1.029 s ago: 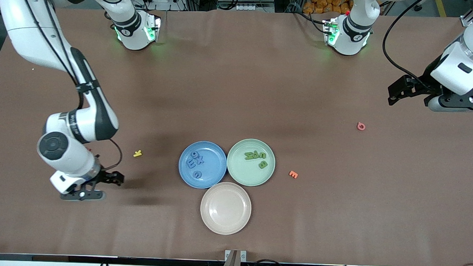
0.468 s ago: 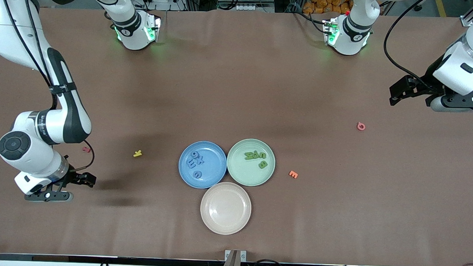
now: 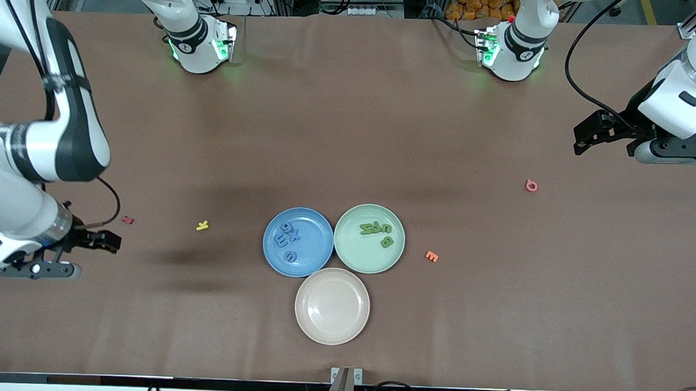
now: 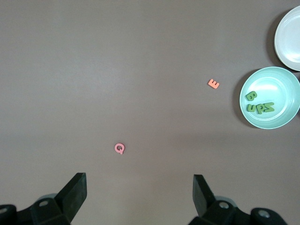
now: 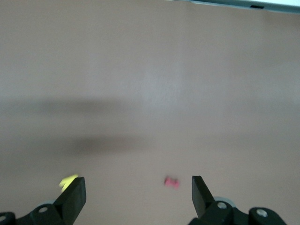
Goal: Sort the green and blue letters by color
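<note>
Swinging outward since the earlier frame, right gripper (image 3: 106, 242) now hangs, fingers apart, empty, over the right arm's table end; left gripper (image 3: 587, 134) barely shifted, fingers apart, empty. Flat blue letters (image 3: 288, 238) lie in glossy round blue plate (image 3: 323, 253); green letters (image 3: 377, 231) in green plate (image 3: 351, 259), at its 3 o'clock. Brown matte tabletop (image 3: 350, 132).

White arm shells with black joint bands, black cables, green-lit bases.
</note>
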Controlling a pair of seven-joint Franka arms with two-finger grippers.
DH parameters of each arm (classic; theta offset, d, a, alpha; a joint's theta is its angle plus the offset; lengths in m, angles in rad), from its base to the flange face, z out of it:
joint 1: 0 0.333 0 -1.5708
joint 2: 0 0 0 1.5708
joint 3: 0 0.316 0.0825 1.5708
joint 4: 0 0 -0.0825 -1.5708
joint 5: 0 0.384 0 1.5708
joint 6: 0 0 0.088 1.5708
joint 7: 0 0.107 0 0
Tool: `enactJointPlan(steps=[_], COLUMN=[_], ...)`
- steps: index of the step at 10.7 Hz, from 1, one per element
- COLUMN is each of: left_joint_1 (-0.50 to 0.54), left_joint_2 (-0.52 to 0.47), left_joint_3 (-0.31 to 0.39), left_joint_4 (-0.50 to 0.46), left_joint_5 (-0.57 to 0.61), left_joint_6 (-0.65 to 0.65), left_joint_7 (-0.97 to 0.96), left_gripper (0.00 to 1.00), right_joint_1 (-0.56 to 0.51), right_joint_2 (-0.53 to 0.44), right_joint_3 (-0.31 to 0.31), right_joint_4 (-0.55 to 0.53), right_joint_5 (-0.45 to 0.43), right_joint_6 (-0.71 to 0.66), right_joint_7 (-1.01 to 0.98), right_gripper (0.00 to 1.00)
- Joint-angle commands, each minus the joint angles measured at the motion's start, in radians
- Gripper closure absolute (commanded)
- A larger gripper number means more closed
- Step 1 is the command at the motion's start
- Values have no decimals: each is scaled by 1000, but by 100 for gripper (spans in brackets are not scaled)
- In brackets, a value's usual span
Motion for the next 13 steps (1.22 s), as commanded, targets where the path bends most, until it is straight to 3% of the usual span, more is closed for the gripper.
enactJointPlan(steps=[1,5,7,11,13], left_joint_1=[5,5,5,6,5], left_joint_2=[1,1,1,1,1], left_joint_3=[-1,-1,-1,-1,-1], left_joint_4=[15,15,15,13,13], left_joint_5=[-6,-6,-6,-7,-7], left_joint_6=[-13,-13,-13,-13,-13], left_joint_7=[27,27,27,27,27], left_gripper=[0,0,0,0,0], right_joint_1=[-4,-10,-42,-59,-57], right_joint_2=[-177,-318,-385,-528,-525], right_joint_3=[27,21,15,15,15], right_joint_4=[-36,-41,-50,-267,-256], right_joint_5=[60,101,176,224,236], right_joint_6=[-175,-321,-363,-221,-217], right_joint_7=[-8,6,8,17,38], right_gripper=[0,0,0,0,0])
